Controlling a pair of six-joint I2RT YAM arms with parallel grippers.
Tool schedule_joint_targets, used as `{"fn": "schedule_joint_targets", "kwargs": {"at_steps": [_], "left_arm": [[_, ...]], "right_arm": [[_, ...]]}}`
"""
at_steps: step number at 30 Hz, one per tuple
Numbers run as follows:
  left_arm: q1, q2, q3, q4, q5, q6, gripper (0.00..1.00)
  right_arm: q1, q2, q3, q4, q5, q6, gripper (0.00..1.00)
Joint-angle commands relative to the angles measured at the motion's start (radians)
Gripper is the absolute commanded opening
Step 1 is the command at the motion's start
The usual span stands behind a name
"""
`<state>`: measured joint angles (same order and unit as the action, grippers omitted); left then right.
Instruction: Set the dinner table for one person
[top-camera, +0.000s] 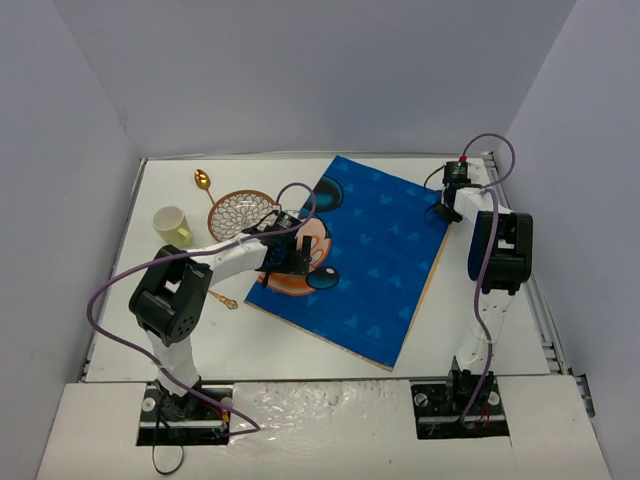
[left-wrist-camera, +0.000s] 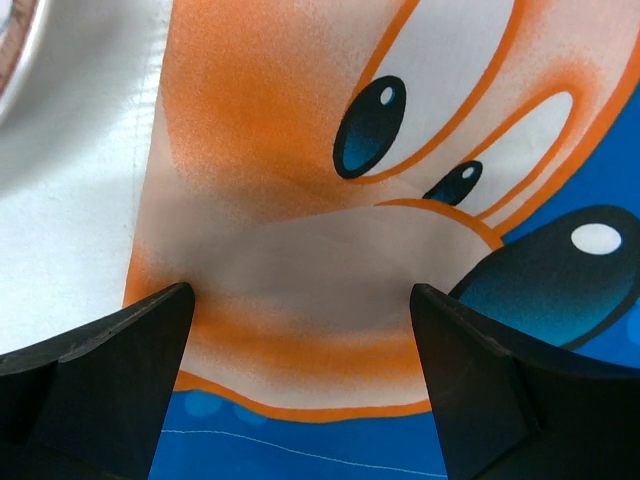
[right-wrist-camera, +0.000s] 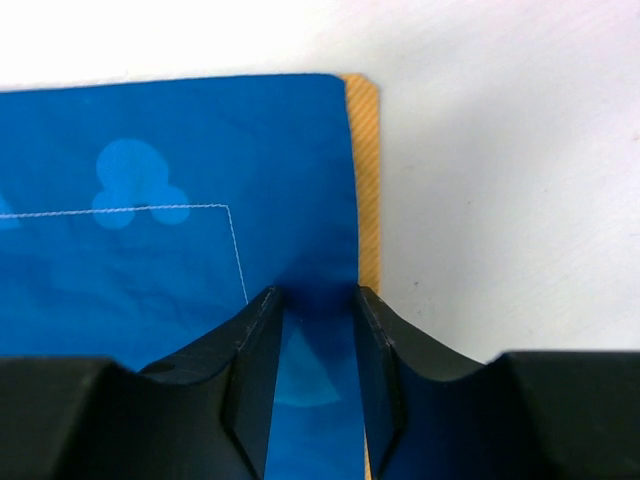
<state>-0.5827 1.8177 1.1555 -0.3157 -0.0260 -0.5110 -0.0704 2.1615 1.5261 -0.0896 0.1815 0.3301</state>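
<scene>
Two arms: both are at the blue placemat (top-camera: 385, 260), one to each side of it.
Dinner table (top-camera: 300, 350): large matte-white rectangle with a thin grey rim. It lies directly under the placemat and under both sets of fingers, long axis running left to right.
Placemat: blue cloth with paler mouse-head motifs and a white stitch line. An orange cartoon face (left-wrist-camera: 300, 200) sits at its left side and tan backing (right-wrist-camera: 368, 170) shows along one edge. Its long axis runs near-left to far-right, askew to the table's edges.
Right gripper (right-wrist-camera: 315, 300): at the placemat's far right corner, tips down just inside the edge. The fingers stand a slim gap apart with blue cloth lying in it, darkened at the tips. No firm pinch is shown.
Left gripper (left-wrist-camera: 300, 370): above the orange cartoon face. Fingers are spread wide with nothing between them.
Nearer arm: right for the far right corner, left for the placemat's left long edge.
Coming move (judged): turning the placemat until its edges run with the table's, which calls for a sure hold at the right corner.
Plate (top-camera: 243, 213): patterned, brown-rimmed, just beside the placemat's left long edge.
Cup (top-camera: 172, 225): pale yellow-green, left of the placemat, beyond the plate.
Gold spoon (top-camera: 203, 180): left of the placemat, farther back than the plate.
Gold utensil (top-camera: 228, 300): near the placemat's left corner, mostly hidden by the left arm. Its kind cannot be told.
</scene>
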Motion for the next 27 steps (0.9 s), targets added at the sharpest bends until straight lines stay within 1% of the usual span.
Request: {"fn": "schedule_joint_targets", "kwargs": {"at_steps": [1, 7, 13, 27], "left_arm": [[0.012, 0.046, 0.014, -0.019, -0.032, -0.03, 0.86], [0.015, 0.029, 0.004, -0.03, -0.035, -0.017, 0.86], [0.024, -0.042, -0.019, -0.039, -0.041, -0.012, 0.87], [0.046, -0.101, -0.027, -0.008, -0.034, 0.044, 0.91]], "right_arm": [[-0.017, -0.025, -0.085, 0.002, 0.142, 0.042, 0.27], [-0.045, -0.04, -0.124, 0.001, 0.133, 0.06, 0.27], [-0.051, -0.095, -0.142, -0.008, 0.121, 0.088, 0.27], [-0.063, -0.136, -0.205, -0.048, 0.141, 0.144, 0.27]]}}
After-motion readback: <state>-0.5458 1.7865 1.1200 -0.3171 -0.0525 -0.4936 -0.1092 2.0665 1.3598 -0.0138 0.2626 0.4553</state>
